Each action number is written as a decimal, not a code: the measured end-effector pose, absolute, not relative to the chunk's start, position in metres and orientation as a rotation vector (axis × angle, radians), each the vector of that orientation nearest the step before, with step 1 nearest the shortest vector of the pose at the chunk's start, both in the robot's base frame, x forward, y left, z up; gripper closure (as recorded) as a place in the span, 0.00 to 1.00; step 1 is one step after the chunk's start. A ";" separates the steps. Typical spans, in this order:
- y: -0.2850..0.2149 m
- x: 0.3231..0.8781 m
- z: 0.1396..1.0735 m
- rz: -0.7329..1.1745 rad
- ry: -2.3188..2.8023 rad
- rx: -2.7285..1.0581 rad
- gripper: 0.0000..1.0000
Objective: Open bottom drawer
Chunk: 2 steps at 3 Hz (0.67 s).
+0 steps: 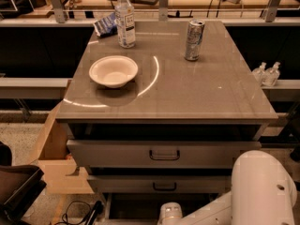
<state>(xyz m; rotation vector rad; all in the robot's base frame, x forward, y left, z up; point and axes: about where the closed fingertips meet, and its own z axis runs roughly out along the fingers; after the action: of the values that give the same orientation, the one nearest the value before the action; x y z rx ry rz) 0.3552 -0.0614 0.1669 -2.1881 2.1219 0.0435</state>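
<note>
The cabinet (164, 121) shows two grey drawer fronts: the tall top one (117, 153) with a wide dark handle, and the middle one (122, 184) with a smaller handle. Under the middle front there is only a dark gap (140, 205); the bottom drawer's front is out of view at the lower edge. My white arm (262, 186) comes in from the lower right, and its wrist joint (171, 214) sits in front of that gap. My gripper is below the picture's lower edge and does not show.
On the grey top stand a white bowl (113, 71), a water bottle (125, 18), a metal can (194, 40) and a blue packet (105, 25). A cardboard box (54, 158) stands at the cabinet's left. Cables (79, 212) lie on the floor.
</note>
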 end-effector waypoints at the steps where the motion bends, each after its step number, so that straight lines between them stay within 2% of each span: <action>1: -0.065 0.350 0.175 0.021 2.119 -2.173 1.00; 2: -0.065 0.350 0.175 0.021 2.119 -2.173 1.00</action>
<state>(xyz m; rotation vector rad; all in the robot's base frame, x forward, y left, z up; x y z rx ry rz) 0.3495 -0.0650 0.1747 -2.1731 2.1189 0.0209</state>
